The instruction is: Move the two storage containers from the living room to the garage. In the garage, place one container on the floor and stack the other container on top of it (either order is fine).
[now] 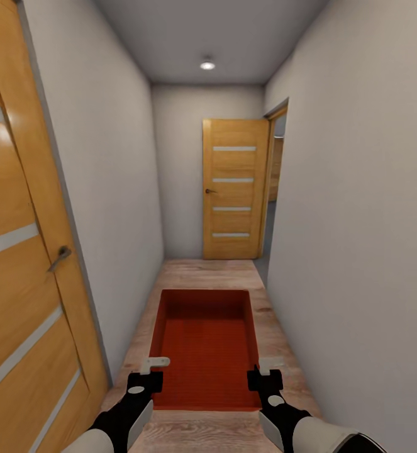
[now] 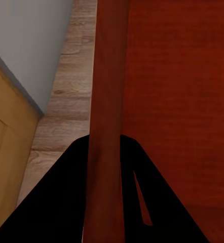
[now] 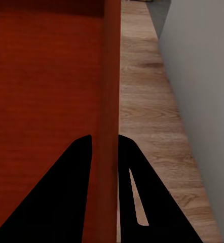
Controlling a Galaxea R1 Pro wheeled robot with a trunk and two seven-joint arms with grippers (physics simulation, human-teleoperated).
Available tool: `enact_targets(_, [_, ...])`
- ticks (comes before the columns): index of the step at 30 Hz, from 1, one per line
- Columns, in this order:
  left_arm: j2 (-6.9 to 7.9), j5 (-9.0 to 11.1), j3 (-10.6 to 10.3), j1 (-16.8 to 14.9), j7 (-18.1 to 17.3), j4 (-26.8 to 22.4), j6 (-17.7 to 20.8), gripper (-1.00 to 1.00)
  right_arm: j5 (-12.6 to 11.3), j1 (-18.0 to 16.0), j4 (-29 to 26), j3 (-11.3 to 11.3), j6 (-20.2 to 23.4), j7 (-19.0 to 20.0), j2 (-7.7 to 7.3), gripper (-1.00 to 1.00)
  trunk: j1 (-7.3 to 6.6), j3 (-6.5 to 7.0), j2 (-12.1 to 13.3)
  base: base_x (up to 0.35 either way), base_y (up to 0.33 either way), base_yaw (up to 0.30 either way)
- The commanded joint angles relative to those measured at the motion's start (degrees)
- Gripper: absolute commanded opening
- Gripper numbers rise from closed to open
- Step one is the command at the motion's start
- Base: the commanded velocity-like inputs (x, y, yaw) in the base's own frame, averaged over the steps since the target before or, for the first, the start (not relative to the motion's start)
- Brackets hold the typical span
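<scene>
Storage container, orange-red, lidless: carried over wood-plank hallway floor at 12 o'clock, left gripper and right gripper each pinching a side wall.

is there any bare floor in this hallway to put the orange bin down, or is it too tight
Tight sideways: the storage container, held on both side walls by the left gripper and right gripper, spans most of the wood floor between the two walls. Free patch: planks ahead, up to the open door. The left door crowds that side.
</scene>
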Motion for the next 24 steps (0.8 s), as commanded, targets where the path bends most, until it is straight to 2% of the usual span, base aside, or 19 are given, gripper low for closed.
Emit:
enact_targets(1, [-0.03, 1.2, 0.4, 0.0, 0.4, -0.9, 0.2, -1.00, 0.3, 0.0, 0.0, -2.5, 0.3, 1.0, 0.06, -1.00, 0.04, -0.09, -0.1, 0.324, 0.000, 0.000])
enact_targets(24, [0.14, 1.2, 0.5, 0.0, 0.4, -0.9, 0.3, -1.00, 0.3, 0.0, 0.0, -2.5, 0.3, 1.0, 0.06, -1.00, 0.04, -0.09, -0.1, 0.324, 0.000, 0.000])
